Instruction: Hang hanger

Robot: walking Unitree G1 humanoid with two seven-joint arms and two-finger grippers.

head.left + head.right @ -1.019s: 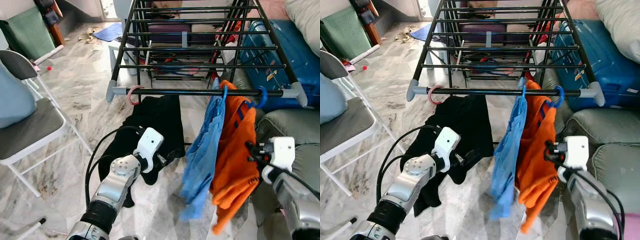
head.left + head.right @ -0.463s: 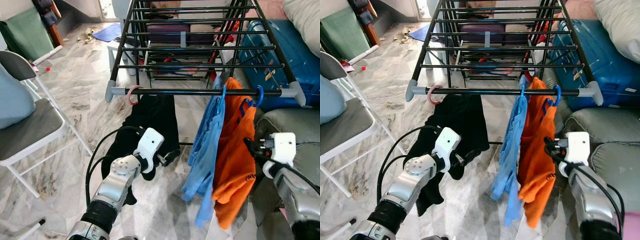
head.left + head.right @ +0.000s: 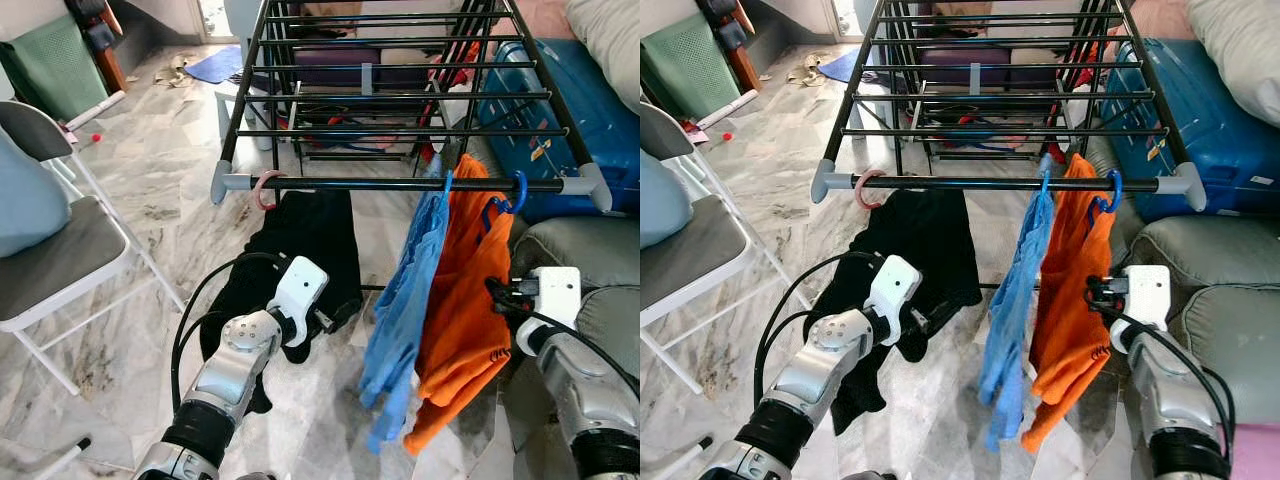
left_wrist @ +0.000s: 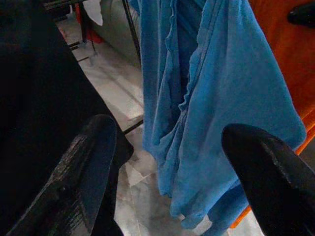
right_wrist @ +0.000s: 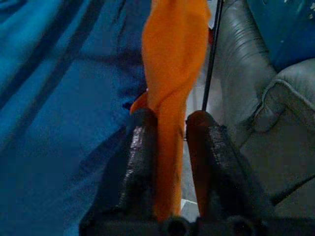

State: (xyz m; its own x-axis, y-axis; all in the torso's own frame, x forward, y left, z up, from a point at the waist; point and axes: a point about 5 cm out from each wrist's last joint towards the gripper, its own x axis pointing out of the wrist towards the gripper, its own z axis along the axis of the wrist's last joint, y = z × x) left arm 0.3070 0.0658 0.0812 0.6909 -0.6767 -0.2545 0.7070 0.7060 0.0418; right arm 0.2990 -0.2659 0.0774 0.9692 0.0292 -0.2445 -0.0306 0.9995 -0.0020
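Marble floor (image 3: 150, 190), drying rack (image 3: 400, 100) ahead. Blue hanger (image 3: 518, 192) hooked on rack's front rail near right end, carrying orange shirt (image 3: 465, 300); blue shirt (image 3: 405, 300) beside it. Right gripper (image 5: 170, 147) jaws partly open at orange shirt. Left gripper (image 4: 167, 162) jaws released, near black garment (image 3: 300, 250).

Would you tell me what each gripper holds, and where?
The right gripper holds nothing, with the orange shirt loose by its fingers; the left gripper holds nothing.

1. Drying rack (image 3: 400, 184): 12 o'clock.
2. Three garments hang on its front rail (image 3: 380, 184).
3. Folding chair (image 3: 60, 250): 9 o'clock.
4. Suitcase (image 3: 590, 120): 2 o'clock, behind sofa (image 3: 580, 250).
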